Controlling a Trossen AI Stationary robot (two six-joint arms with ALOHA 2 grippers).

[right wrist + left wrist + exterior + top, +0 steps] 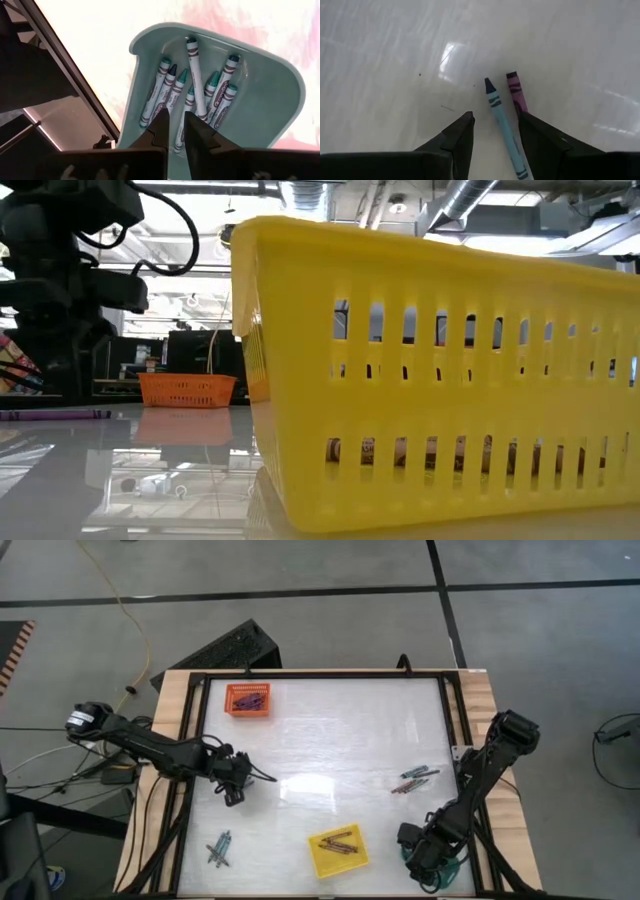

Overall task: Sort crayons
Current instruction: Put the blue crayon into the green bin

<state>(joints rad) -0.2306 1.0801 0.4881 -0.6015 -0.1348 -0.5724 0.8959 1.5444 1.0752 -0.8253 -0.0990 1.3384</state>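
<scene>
While the high view shows only dark arms over the counter (pixel 330 740), the left wrist view shows the left end effector (pixel 496 125) with fingers apart, astride a blue crayon (pixel 504 125), a purple crayon (pixel 517 95) just beside it. The right wrist view shows the right end effector (pixel 176 125), fingers narrow and empty, above a teal tray (pixel 270 100) of blue-green crayons (pixel 200 95) at the near right. Loose crayons (pixel 413 779) lie right; the yellow tray (pixel 338 850) sits near, the orange tray (pixel 248 699) far left.

Both arms (pixel 160 748) are matte black with chunky joints, black cables looping off them, and dark wedge-shaped fingers (pixel 457 137).
</scene>
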